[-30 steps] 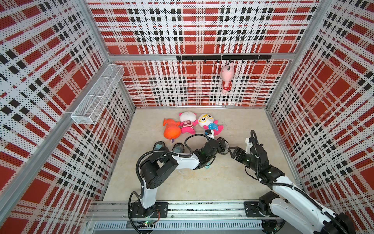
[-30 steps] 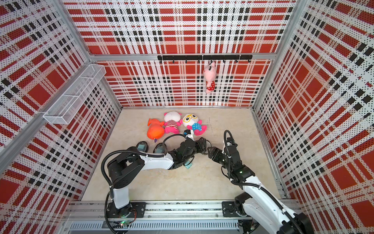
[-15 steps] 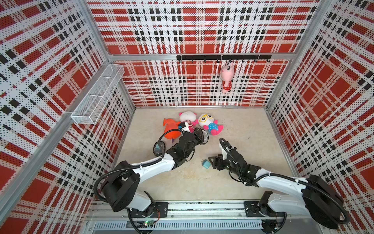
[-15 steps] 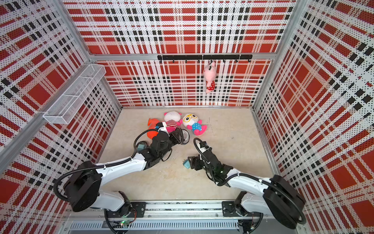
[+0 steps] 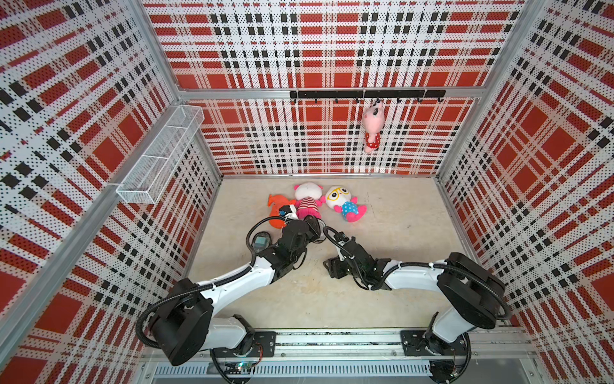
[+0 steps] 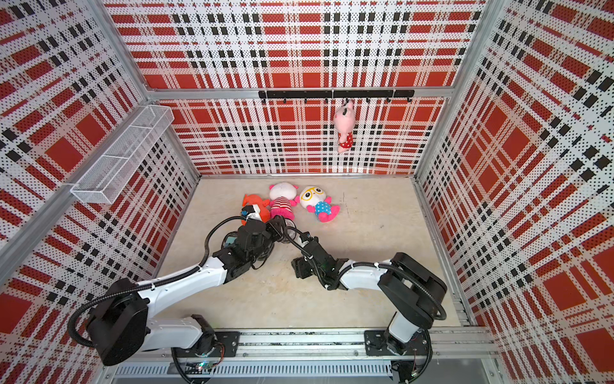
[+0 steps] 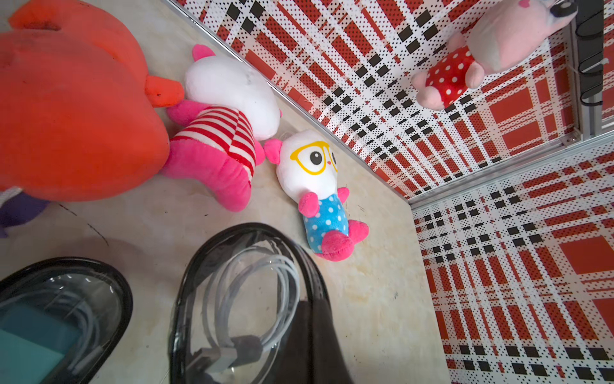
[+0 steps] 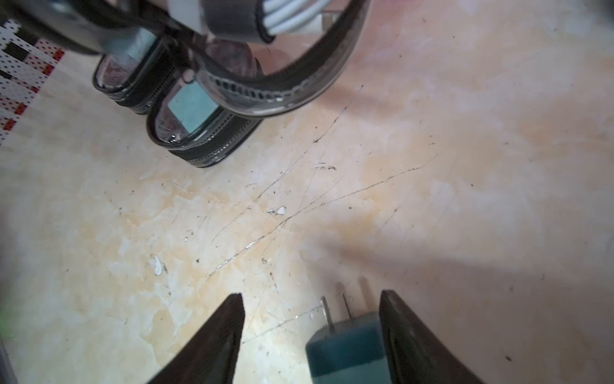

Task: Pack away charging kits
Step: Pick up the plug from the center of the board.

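My left gripper (image 7: 314, 335) is shut on the rim of a black oval zip case (image 7: 186, 299). A coiled white cable (image 7: 282, 286) with a dark tie shows through its clear window. In both top views that gripper (image 5: 311, 226) sits just in front of the plush toys. My right gripper (image 8: 310, 299) is open and low over the floor, with a teal plug adapter (image 8: 349, 345) between its fingers, prongs pointing away. The adapter touches one finger and a wide gap separates it from the other. In a top view the right gripper (image 5: 332, 266) hides the adapter.
Two more black cases (image 8: 199, 133) (image 8: 126, 76) lie on the floor, each with a teal adapter showing inside. Three plush toys (image 5: 309, 202) lie at the back. Another plush (image 5: 372, 126) hangs from a hook rail (image 5: 365, 94). A wire basket (image 5: 162, 156) is on the left wall.
The left arm has carried the case to the left and back toward the plush toys. The right gripper has come down around the teal adapter, and its jaws have narrowed.
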### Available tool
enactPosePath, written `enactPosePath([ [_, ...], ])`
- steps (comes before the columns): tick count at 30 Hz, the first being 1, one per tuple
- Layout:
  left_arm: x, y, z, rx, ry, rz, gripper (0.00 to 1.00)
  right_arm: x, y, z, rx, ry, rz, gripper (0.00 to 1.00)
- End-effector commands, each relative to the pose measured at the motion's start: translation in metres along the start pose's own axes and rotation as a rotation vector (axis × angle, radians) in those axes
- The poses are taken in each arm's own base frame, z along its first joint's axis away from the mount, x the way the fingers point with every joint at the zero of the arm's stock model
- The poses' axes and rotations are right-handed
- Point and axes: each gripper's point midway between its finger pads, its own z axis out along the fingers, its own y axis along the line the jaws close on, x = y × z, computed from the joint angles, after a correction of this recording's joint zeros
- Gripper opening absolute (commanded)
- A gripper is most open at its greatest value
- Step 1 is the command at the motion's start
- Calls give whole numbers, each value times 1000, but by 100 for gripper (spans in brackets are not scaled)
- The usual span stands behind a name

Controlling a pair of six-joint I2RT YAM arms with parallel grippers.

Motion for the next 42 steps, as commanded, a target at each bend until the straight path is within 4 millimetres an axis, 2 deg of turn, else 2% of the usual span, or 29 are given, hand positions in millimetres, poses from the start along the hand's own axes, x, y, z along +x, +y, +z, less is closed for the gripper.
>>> enactPosePath([
  [1,2,7,-4,-7,11,12,0,9,-7,4,75,39,-15,65],
  [9,1,15,-6,-18,12,-2,0,34,-7,8,171,106,18,61],
  [18,4,14,-5,-4,30,-14,0,47,-15,2,262,121,36,59],
  [20,6,13,-4,-1,34,-14,0,48,-16,0,269,118,40,54],
  [22,7,13,-4,3,39,-16,0,48,-15,-1,263,118,46,44],
  [25,10,14,-2,-1,48,-17,0,47,-13,-5,253,116,67,23],
  [27,13,18,0,-17,63,-19,0,39,-11,-16,243,94,85,15],
  [29,20,17,1,-15,84,-22,0,23,-10,-35,230,34,115,14],
  [31,31,10,1,-8,101,-17,0,6,-13,-60,214,-49,156,14],
  [33,47,-9,2,22,123,5,0,-10,-18,-85,194,-141,213,15],
  [36,79,-42,2,79,171,34,0,-27,-32,-112,162,-243,299,14],
  [42,149,-97,8,211,297,66,0,-37,-78,-128,132,-288,443,9],
])
